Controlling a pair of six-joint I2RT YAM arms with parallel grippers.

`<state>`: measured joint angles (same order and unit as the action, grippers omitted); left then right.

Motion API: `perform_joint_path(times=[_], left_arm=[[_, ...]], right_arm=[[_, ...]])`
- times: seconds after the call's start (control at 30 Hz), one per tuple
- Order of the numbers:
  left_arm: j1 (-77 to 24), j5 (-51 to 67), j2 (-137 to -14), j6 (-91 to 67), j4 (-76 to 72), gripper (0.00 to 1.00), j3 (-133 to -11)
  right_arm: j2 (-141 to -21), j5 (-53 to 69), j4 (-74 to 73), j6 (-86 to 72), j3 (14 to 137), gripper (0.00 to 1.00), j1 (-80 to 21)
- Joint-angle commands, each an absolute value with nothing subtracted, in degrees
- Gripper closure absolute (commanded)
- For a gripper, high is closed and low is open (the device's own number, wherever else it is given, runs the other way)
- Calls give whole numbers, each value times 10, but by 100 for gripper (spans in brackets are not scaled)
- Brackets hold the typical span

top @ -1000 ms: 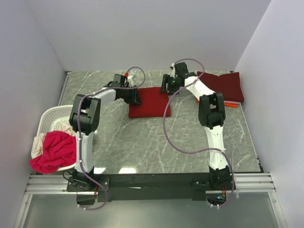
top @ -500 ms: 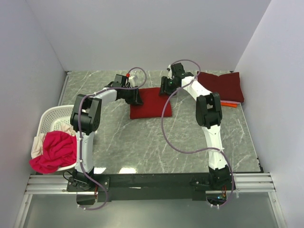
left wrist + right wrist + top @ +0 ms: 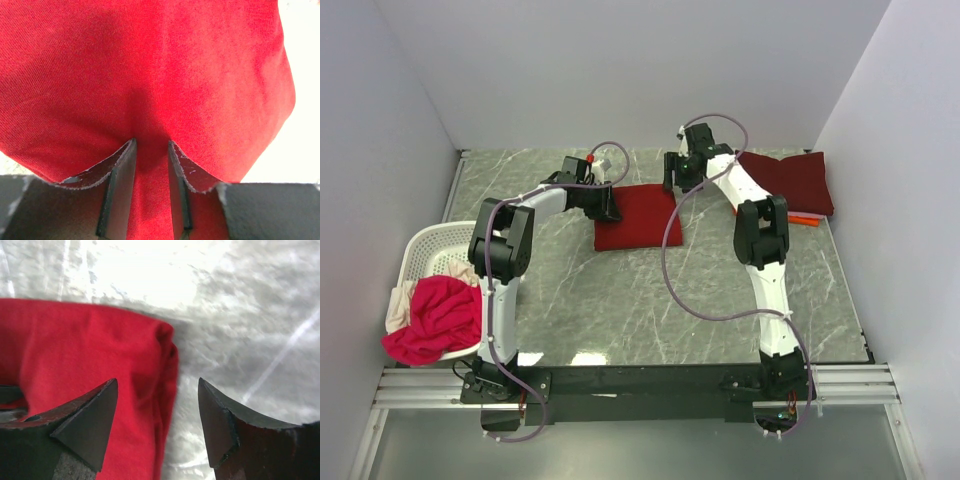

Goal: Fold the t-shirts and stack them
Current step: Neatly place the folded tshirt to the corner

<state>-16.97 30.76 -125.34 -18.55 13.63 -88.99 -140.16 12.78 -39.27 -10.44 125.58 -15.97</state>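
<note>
**Pressing on the red t-shirt [image 3: 638,215] near its left edge**

The left gripper [image 3: 151,145] is resting part-open on the cloth near the folded shirt's left edge. The right gripper [image 3: 157,382] is hovering with jaws spread wide, straddling the shirt's far right corner. Right of the shirt, a maroon t-shirt [image 3: 790,180] is sitting folded atop an orange one [image 3: 803,219]. Well to its left, a magenta-pink t-shirt [image 3: 435,315] is spilling over a white basket [image 3: 430,240]. The grey marble table [image 3: 620,300] is showing along the shirt's near edge.
</note>
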Motion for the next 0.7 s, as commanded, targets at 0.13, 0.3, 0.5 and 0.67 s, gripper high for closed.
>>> perform_joint_path(times=[0.13,0.3,0.5,0.67], left_arm=[[-178,326,-1259,-178,152,63,-897],[-178,330,-1256,-180,149,62,-899],[-178,337,-1250,-183,147,63,-898],[-181,343,-1252,-185,146,62,-900]], right_arm=[[-1462,204,-428,-127,1318,30,-158],[-1468,192,-439,-130,1318,32,-158],[-1479,238,-458,-133,1317,57,-159],[-1476,226,-454,-138,1305,81,-158]])
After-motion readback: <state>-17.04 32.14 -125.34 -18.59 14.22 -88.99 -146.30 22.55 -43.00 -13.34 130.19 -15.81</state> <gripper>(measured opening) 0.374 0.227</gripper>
